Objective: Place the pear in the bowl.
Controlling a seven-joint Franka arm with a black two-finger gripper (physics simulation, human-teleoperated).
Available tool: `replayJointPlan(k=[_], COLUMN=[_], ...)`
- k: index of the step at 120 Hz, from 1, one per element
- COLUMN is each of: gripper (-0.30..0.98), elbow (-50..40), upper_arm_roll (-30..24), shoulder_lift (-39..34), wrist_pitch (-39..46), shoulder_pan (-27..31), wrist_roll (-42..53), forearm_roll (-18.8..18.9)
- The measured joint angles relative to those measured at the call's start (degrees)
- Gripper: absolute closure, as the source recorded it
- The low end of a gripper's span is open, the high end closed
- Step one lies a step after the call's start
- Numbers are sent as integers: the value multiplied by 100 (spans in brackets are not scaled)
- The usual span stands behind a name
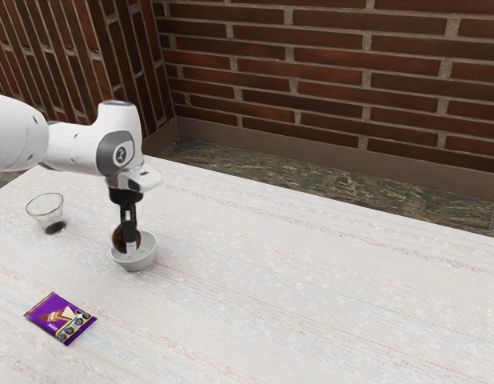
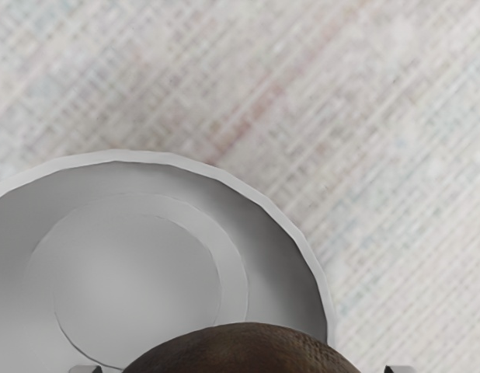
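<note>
So the gripper (image 1: 130,245) has its fingers parted around the brown pear (image 1: 117,239), pinching it right over the grey bowl (image 1: 141,261) on the bench (image 1: 295,296).

A clear glass (image 1: 45,210) is set on the whitish table (image 1: 311,304). Nearer the exterior camera than the glass, a purple packet (image 1: 49,317) is laid flat; beyond the glass, brickwork (image 1: 327,68) is seen.

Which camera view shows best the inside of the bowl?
The wrist view: it looks down into the bowl, showing its floor and part of the rim. The exterior view shows its outer wall, but the pear and tool hide some inside.
</note>
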Motion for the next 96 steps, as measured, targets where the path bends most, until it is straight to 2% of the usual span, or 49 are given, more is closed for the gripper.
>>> replayJointPlan(k=[32, 44, 64, 77, 96], gripper=[8, 5, 2, 1, 1], elbow=[1, -185, -99, 514, 765], upper_arm_roll=[2, 2, -15, -58, -17], shoulder_lift=[-87, -870, -2349, -2563, -2558], wrist_pitch=[-50, -192, -1070, -1461, -1763], shoulder_pan=[-47, -395, -1381, -1682, -1512], wrist_roll=[195, 249, 233, 128, -22], forearm_roll=[-43, -12, 155, 253, 304])
